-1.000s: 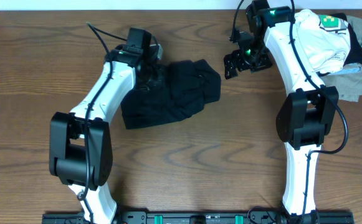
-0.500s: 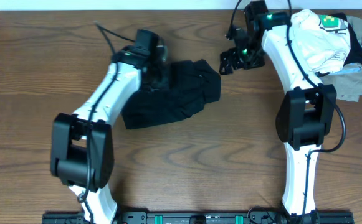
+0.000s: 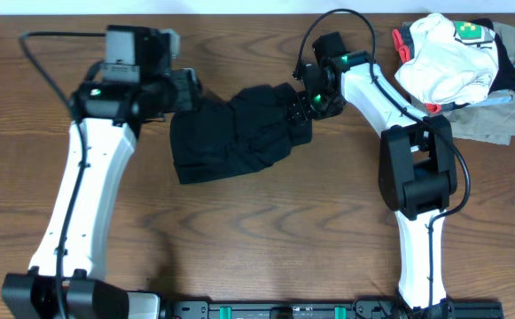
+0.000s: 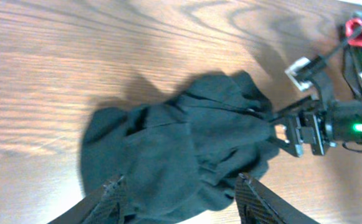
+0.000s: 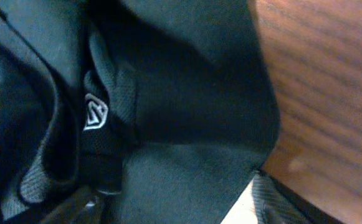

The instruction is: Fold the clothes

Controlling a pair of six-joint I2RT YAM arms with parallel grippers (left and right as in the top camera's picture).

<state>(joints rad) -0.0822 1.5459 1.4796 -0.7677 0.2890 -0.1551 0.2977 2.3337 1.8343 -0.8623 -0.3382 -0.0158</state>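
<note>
The clothes, one plain black garment (image 3: 239,133), lie crumpled on the wooden table (image 3: 266,230) at centre back. My left gripper (image 3: 190,89) hovers by its upper left edge. In the left wrist view the left gripper (image 4: 184,186) is open above the black cloth (image 4: 187,143) and holds nothing. My right gripper (image 3: 301,106) is down on the garment's right end. Seen from the right wrist, its fingers (image 5: 274,200) stand apart with a fold of black fabric (image 5: 187,162) lying between them; a small white logo (image 5: 95,113) shows on the cloth.
A white garment with a green patch and red trim (image 3: 443,53) is heaped at the back right, over a khaki-grey garment (image 3: 496,120). The table's back edge runs behind both grippers.
My left gripper has let go of the black garment and drawn back up and to the left. My right gripper has come down and left onto the garment's right end, its fingers narrowing.
</note>
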